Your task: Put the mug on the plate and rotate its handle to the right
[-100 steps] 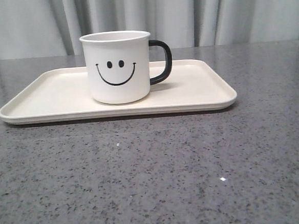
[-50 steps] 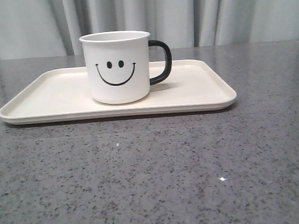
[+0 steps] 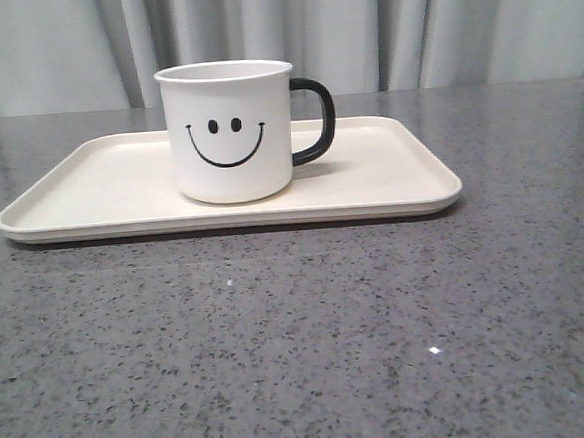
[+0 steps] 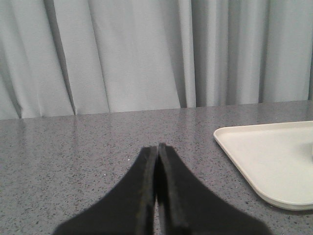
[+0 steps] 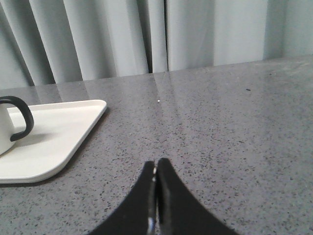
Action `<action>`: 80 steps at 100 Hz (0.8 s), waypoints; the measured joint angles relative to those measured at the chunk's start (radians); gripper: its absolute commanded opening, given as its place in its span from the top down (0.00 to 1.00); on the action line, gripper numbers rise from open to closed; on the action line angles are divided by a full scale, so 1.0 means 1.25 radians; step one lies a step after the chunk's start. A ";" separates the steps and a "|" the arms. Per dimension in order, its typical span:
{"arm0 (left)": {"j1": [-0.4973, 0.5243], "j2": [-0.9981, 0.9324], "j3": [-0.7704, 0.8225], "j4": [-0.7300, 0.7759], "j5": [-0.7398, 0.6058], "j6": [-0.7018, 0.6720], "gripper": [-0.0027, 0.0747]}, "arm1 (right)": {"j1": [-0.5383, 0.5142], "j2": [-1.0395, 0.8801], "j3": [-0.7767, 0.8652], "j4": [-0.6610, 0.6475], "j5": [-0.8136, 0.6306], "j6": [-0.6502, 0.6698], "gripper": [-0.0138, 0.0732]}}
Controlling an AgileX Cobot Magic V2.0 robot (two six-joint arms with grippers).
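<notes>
Nothing has shifted across the last second that we can make out: the mug (image 3: 228,131) stands where it stood, upright on the plate (image 3: 389,177), a little left of the plate's middle in the front view, and no arm shows in that view then or now. We read that stillness as the end of the work, since the mug is set down and the handle (image 3: 314,120) juts to the right, so both halves of the task look done. The smiley face looks straight at the front camera, the mug's axis is vertical with its mouth up, and the handle's loop lies parallel to the plate's long side, which runs left to right across the grey stone table (image 3: 301,349). Our left gripper (image 4: 157,188) rests off the plate's left end with its fingers pressed together on nothing; our right gripper (image 5: 155,196) sits off the right end, likewise closed and empty, well apart from the mug.
</notes>
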 measured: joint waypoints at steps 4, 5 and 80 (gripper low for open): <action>0.000 0.000 0.000 0.000 0.000 0.000 0.99 | -0.002 0.000 0.000 0.000 -0.001 0.000 0.98; 0.000 0.000 0.000 0.000 0.000 0.000 0.99 | -0.002 0.000 0.000 0.000 -0.001 0.000 0.98; 0.000 0.000 0.000 0.004 0.000 0.000 0.99 | -0.002 0.000 0.000 -0.093 0.024 0.062 0.98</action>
